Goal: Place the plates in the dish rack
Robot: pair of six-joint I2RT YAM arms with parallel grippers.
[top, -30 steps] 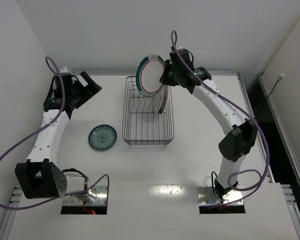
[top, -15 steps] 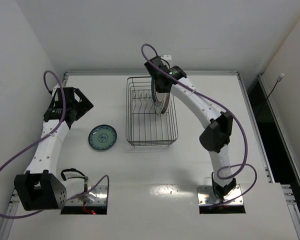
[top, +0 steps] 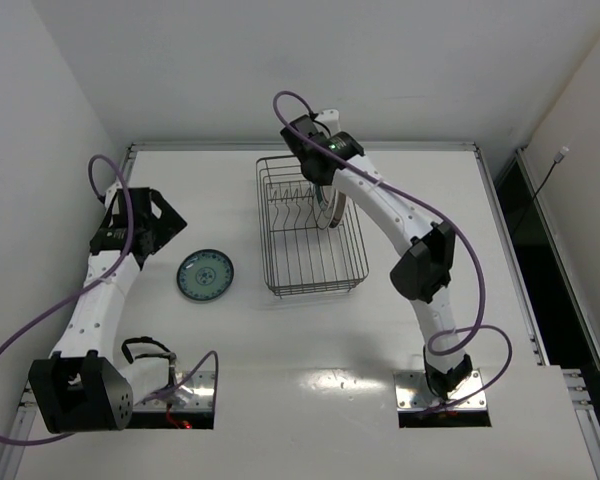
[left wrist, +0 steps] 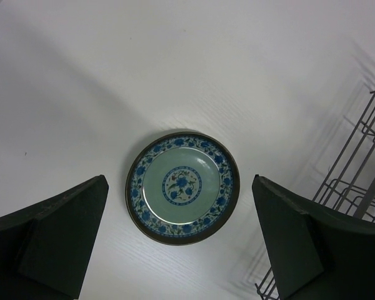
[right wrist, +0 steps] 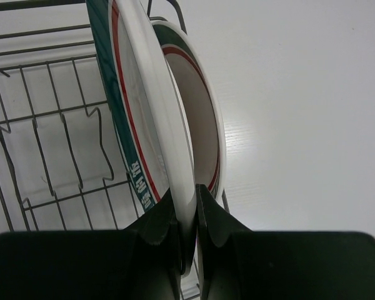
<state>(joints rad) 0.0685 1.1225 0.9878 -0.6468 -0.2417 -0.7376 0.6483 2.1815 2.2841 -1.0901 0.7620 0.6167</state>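
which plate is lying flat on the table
The small teal-blue plate, left of the dish rack. The held ringed plate, pinched by the right hand, and the second ringed plate are on edge at the rack.

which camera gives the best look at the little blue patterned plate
The left wrist view: the blue patterned plate lies flat, centred and whole, its flower pattern sharp. The top external view shows it small, left of the dish rack. The right wrist view misses it.
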